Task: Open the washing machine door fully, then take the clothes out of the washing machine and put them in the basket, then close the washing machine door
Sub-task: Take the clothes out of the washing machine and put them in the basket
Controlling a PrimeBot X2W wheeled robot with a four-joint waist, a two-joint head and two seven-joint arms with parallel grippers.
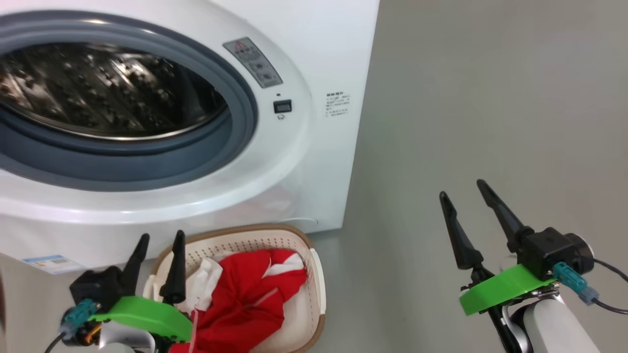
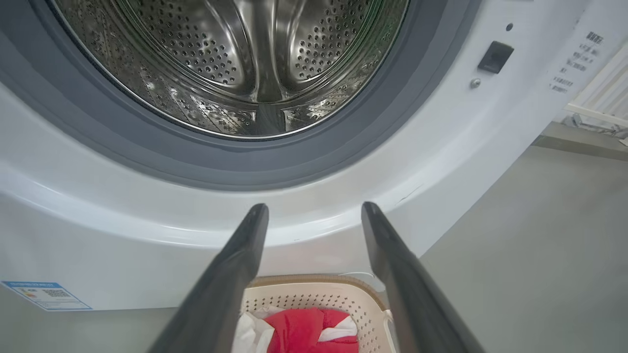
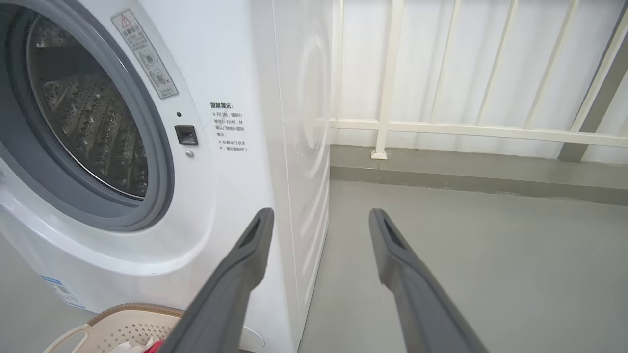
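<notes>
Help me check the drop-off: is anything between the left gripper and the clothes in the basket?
Nothing visible is. The left gripper hangs open above the basket, and the clothes lie inside it, just past the fingertips, with open air between.

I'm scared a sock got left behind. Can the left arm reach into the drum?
Probably yes: the left gripper hangs open just below the drum, nothing in between.

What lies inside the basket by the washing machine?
Red clothes with white panels lie piled inside the basket. They cover most of its floor, so anything beneath them cannot be seen.
</notes>
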